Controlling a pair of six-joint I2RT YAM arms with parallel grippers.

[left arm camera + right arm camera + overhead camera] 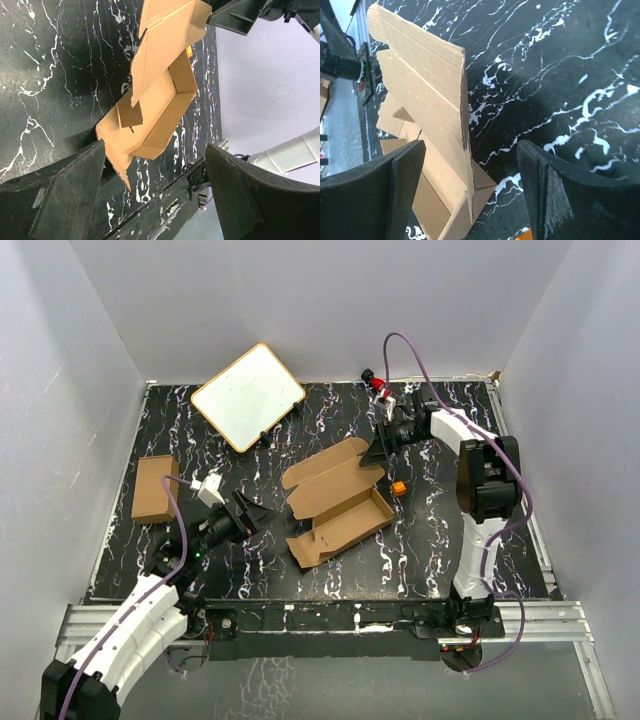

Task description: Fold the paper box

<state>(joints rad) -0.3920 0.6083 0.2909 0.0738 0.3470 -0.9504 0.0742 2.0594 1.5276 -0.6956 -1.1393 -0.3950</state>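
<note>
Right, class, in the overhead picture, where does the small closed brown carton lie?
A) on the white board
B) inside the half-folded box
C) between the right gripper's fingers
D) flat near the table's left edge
D: the closed carton lies flat on the table by its left edge, well apart from the open paper box in the middle.

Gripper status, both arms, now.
Left gripper: open, holding nothing, the paper box just ahead of it.
Right gripper: open, holding nothing, at the box's raised flap.
</note>
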